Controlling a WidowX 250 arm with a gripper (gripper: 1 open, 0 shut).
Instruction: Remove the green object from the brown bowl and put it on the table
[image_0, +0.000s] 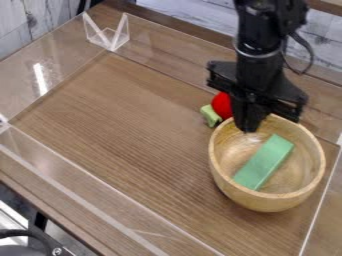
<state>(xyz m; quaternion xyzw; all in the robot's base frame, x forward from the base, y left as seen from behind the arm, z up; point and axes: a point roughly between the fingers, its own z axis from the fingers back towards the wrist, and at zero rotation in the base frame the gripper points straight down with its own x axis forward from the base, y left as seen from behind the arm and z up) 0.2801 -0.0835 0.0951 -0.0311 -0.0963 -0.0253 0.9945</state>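
Observation:
The green object (265, 162), a flat light green bar, lies slanted inside the brown bowl (302, 192) at the right of the table (120, 120). My gripper (249, 120) hangs over the bowl's far left rim, pointing down, just above and to the left of the bar's upper end. Its dark fingers stand close together as one narrow tip, with nothing between them. The bar is free of the gripper.
A red round object (223, 104) with a small green bit (210, 115) sits just behind the bowl, partly hidden by the gripper. Low clear plastic walls (54, 60) edge the table, with a clear bracket (106, 33) at the far left corner.

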